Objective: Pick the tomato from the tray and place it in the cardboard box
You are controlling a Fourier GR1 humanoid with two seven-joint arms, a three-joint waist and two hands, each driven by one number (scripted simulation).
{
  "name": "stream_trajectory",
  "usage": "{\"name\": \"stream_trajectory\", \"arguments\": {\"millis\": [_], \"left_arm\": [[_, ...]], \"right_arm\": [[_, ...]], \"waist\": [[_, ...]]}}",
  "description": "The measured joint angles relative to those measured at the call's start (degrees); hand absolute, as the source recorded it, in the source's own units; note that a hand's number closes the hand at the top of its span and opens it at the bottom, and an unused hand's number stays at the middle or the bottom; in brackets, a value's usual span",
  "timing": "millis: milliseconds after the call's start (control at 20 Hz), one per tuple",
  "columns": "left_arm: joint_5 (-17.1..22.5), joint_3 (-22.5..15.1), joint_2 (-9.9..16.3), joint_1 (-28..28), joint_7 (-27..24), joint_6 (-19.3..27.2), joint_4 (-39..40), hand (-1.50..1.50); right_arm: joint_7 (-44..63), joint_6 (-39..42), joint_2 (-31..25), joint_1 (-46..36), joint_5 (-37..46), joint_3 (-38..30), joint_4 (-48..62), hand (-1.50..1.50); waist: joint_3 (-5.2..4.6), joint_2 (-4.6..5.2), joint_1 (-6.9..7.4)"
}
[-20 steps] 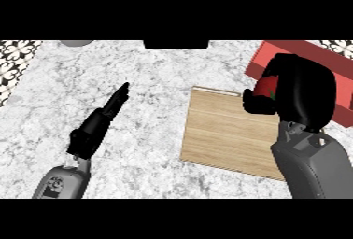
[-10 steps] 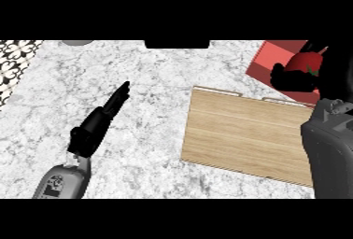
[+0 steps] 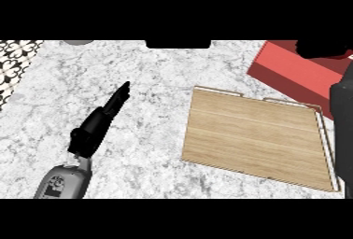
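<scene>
- Tomato: we cannot see it now; a second ago something red showed inside our right hand's curl, so we judge it is still carried.
- Marble counter [image 3: 158,79] spans the view.
- Wooden tray [image 3: 258,137] at 4 o'clock lies bare.
- Red box [image 3: 293,70] sits at 2 o'clock, touching the tray's far corner.
- Right hand [image 3: 324,47] has moved from above the tray to over the box; fingers: cannot tell.
- Left hand [image 3: 100,123] rests at 8 o'clock, fingers straight.
</scene>
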Motion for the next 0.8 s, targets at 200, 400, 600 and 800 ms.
{"name": "stream_trajectory", "arguments": {"millis": [200,400,600,800], "left_arm": [[-0.5,0.1,-0.4,0.0,-0.2,-0.1,0.3,0.0],[-1.4,-0.3,-1.4,-0.4,0.3,0.4,0.2,0.0],[-1.6,0.1,-1.7,-1.1,-0.6,0.2,1.6,0.0],[-1.4,0.2,-1.6,-1.4,-0.3,-0.7,1.3,0.0]], "right_arm": [[-3.8,-4.6,-2.6,-2.4,-1.7,-3.5,8.0,1.5],[-6.0,-9.1,-5.0,-5.3,-0.5,-4.8,17.3,1.5],[-9.1,-13.0,-7.1,-7.5,0.5,-5.5,26.8,1.5],[-13.1,-17.9,-8.9,-8.8,0.8,-6.7,37.0,1.5]], "waist": [[0.01,0.05,0.09],[0.02,0.13,0.29],[0.02,0.2,0.41],[0.03,0.32,0.76]]}}
